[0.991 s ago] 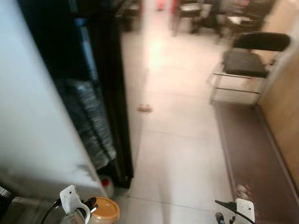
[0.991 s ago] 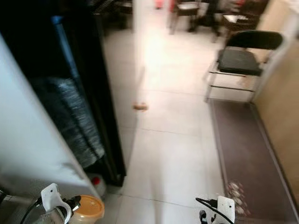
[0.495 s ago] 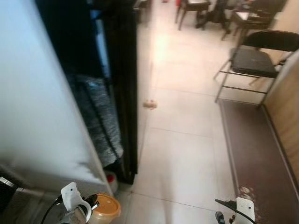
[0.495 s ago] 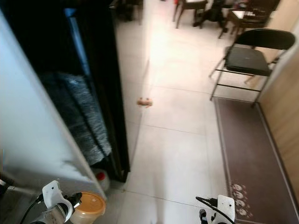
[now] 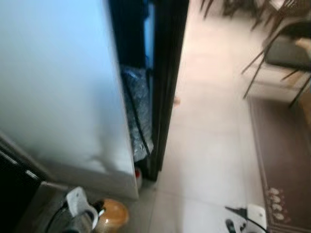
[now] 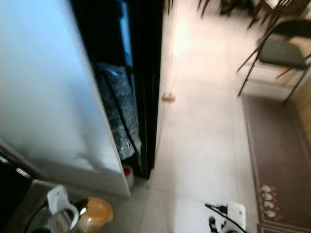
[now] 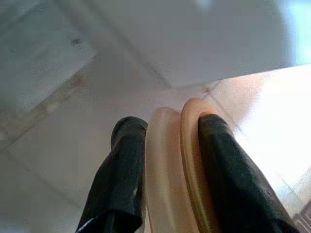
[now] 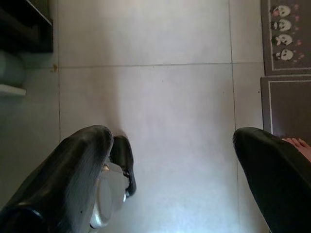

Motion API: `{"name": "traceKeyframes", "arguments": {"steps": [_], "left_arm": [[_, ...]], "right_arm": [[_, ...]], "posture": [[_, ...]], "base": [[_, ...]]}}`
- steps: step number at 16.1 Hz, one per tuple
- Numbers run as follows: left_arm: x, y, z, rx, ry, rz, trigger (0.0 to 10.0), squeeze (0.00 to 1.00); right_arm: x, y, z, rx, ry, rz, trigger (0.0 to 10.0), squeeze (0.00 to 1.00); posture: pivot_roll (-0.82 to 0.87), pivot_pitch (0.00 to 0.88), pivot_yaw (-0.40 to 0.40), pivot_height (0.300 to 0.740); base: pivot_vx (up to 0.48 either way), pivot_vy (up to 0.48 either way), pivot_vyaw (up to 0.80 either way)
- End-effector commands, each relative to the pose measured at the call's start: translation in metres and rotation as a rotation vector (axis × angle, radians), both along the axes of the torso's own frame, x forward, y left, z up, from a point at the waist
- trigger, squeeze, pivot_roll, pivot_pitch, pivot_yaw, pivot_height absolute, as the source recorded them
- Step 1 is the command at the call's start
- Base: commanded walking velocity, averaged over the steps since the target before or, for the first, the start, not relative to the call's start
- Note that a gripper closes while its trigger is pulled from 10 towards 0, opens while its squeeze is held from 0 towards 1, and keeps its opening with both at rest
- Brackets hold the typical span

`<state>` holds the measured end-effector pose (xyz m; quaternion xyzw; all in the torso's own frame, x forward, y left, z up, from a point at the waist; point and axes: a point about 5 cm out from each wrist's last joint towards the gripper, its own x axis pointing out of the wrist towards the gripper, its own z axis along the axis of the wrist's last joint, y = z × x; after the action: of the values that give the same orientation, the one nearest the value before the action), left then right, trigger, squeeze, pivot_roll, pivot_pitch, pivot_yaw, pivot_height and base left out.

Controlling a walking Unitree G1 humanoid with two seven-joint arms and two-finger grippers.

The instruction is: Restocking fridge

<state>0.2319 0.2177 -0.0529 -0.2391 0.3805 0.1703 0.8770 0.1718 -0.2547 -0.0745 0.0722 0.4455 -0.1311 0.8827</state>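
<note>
Ahead and to the left, the white fridge door (image 5: 58, 87) is now seen much larger and nearer than a second ago, its dark opening (image 5: 133, 58) beside it; the whole view has shifted, so the approach for restocking is judged under way. The tiled floor (image 5: 209, 145) and a folding chair (image 5: 286, 53) are seen to the right. Low down, the orange-lidded jar (image 7: 170, 179) is held between the fingers of the left end effector (image 7: 167, 160). The right end effector (image 8: 175, 160) is spread wide, empty.
</note>
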Motion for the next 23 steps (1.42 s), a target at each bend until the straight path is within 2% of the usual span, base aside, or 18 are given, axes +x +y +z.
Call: {"name": "traceKeyframes", "arguments": {"steps": [1,8,12,14,17,18,19,21,23], "left_arm": [[-0.012,0.006,-0.006,0.017,0.044,0.005,10.0,0.00],[-0.012,0.005,-0.007,0.027,0.058,-0.014,10.0,0.00],[-0.012,0.007,-0.006,0.035,0.054,-0.020,10.0,0.00],[-0.012,0.008,-0.006,0.040,0.054,-0.022,10.0,0.00],[-0.012,0.008,-0.006,0.044,0.055,-0.029,10.0,0.00],[-0.011,0.007,-0.006,0.044,0.054,-0.029,10.0,0.00],[-0.011,0.007,-0.006,0.044,0.054,-0.030,10.0,0.00],[-0.011,0.007,-0.005,0.045,0.053,-0.032,10.0,0.00],[-0.011,0.008,-0.005,0.048,0.053,-0.032,10.0,0.00]], "right_arm": [[-0.006,0.000,-0.003,0.010,0.011,-0.011,10.0,0.00],[-0.003,-0.001,0.000,-0.017,-0.026,-0.023,10.0,0.00],[0.003,-0.008,0.010,-0.150,-0.176,-0.094,10.0,0.00],[0.005,-0.008,0.014,-0.167,-0.262,-0.164,10.0,0.00],[0.011,-0.008,0.024,-0.191,-0.383,-0.129,10.0,0.00],[0.066,-0.032,0.074,-0.269,-0.588,-0.090,10.0,0.00],[0.082,-0.036,0.092,-0.302,-0.647,-0.078,10.0,0.00],[0.098,-0.029,0.109,-0.320,-0.734,-0.041,10.0,0.00],[0.106,-0.023,0.118,-0.338,-0.783,0.017,10.0,0.00]], "posture": [[-0.18,0.122,0.002,0.740],[-0.19,0.129,0.003,0.740],[-0.21,0.136,0.009,0.740],[-0.22,0.139,0.013,0.740],[-0.23,0.135,0.015,0.740],[-0.23,0.132,0.015,0.740],[-0.23,0.131,0.015,0.740],[-0.23,0.125,0.017,0.740],[-0.23,0.117,0.015,0.740]], "base": [[0.000,0.000,0.00],[0.000,0.000,0.00],[0.000,0.000,0.00],[0.000,0.000,0.00],[0.000,0.000,0.00],[0.000,0.000,0.00],[0.000,0.000,0.00],[0.000,0.000,0.00],[0.000,0.000,0.00]]}}
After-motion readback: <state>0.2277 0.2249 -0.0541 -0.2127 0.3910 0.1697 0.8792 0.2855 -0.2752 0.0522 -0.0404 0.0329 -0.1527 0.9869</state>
